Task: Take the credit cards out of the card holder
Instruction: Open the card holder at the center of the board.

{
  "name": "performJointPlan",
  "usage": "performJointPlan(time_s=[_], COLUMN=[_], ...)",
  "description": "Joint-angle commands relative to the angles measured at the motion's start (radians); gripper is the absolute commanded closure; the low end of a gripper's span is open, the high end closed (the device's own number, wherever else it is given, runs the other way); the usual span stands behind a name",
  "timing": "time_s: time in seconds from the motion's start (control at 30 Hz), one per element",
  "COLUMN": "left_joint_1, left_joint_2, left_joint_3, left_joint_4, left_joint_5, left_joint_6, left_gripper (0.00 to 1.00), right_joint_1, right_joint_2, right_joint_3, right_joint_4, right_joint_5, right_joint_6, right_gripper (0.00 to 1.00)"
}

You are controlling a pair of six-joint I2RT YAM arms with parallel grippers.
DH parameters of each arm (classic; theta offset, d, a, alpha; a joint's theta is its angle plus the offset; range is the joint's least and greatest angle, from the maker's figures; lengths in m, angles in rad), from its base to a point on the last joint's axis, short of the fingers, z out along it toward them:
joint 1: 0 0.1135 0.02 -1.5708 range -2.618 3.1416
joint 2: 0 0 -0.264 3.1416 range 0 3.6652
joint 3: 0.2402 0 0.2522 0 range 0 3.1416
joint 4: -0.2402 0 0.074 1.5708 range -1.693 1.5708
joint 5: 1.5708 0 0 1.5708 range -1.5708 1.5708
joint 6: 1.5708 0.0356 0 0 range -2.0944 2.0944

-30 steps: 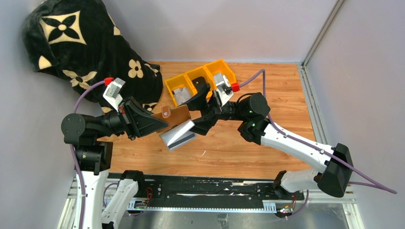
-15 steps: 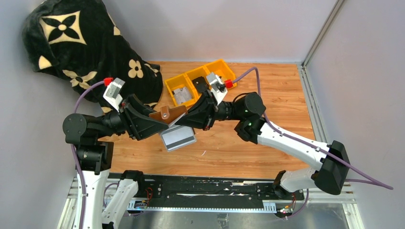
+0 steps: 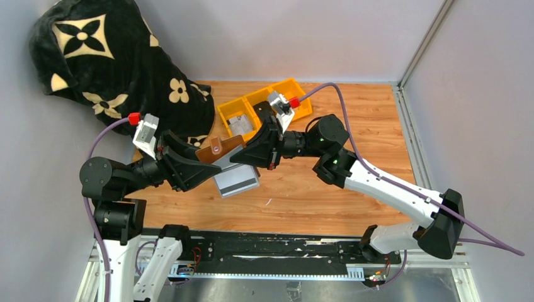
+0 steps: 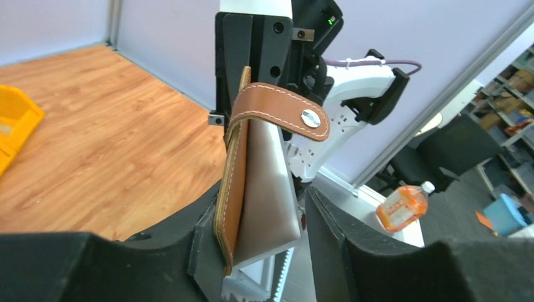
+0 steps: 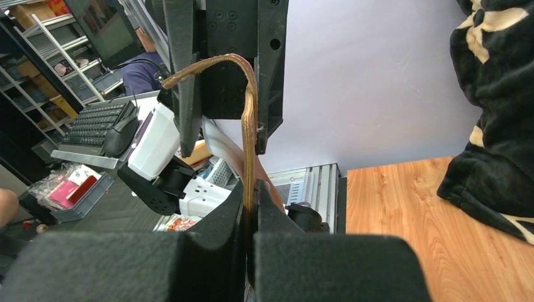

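The card holder (image 3: 220,148) hangs in the air between both arms, its brown leather cover (image 4: 237,182) spread away from its grey-silver inner face (image 4: 269,189), with the snap tab (image 4: 284,111) curled over the top. My right gripper (image 5: 250,189) is shut on the thin edge of the leather cover; from above, the right gripper (image 3: 250,156) sits at the holder's right end. My left gripper (image 4: 264,214) stands open around the holder's lower end. The leather rests against one finger and a gap separates the other finger (image 4: 327,214) from the silver face. A credit card shows in the open holder.
A yellow three-compartment tray (image 3: 296,88) stands behind the grippers, with a grey item (image 3: 238,124) in its left bin. A black blanket with cream flowers (image 3: 94,56) fills the back left corner. Grey walls enclose the wooden table (image 3: 352,126).
The right gripper moved in and shut on the leather cover. The left gripper, earlier shut on the holder, has opened, and its wrist has shifted slightly left and down.
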Motion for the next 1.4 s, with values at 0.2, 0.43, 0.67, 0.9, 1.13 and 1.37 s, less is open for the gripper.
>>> performJointPlan(time_s=[0.2, 0.43, 0.67, 0.9, 1.13, 1.37], left_joint_1=[-0.004, -0.004, -0.004, -0.005, -0.005, -0.004], left_joint_2=[-0.055, -0.045, 0.026, 0.045, 0.047, 0.04], left_joint_3=[0.045, 0.028, 0.035, 0.057, 0.062, 0.055], left_joint_4=[-0.201, -0.169, -0.308, -0.348, -0.35, -0.352], left_joint_5=[-0.248, -0.186, 0.058, 0.115, 0.14, 0.167], left_joint_6=[0.271, 0.24, 0.331, 0.37, 0.371, 0.371], left_gripper=[0.84, 1.0, 1.0, 1.0, 1.0, 1.0], right_joint_1=[0.016, 0.023, 0.022, 0.023, 0.023, 0.044], right_joint_2=[-0.007, 0.022, 0.098, 0.166, 0.18, 0.234], right_joint_3=[0.044, 0.073, 0.306, 0.483, 0.544, 0.625], right_joint_4=[0.031, -0.016, -0.489, -0.911, -1.039, -1.087], right_joint_5=[0.014, -0.052, -0.221, -0.297, -0.293, -0.286], right_joint_6=[0.072, 0.049, -0.241, -0.501, -0.613, -0.657], right_gripper=[1.0, 0.73, 0.4, 0.4, 0.4, 0.64])
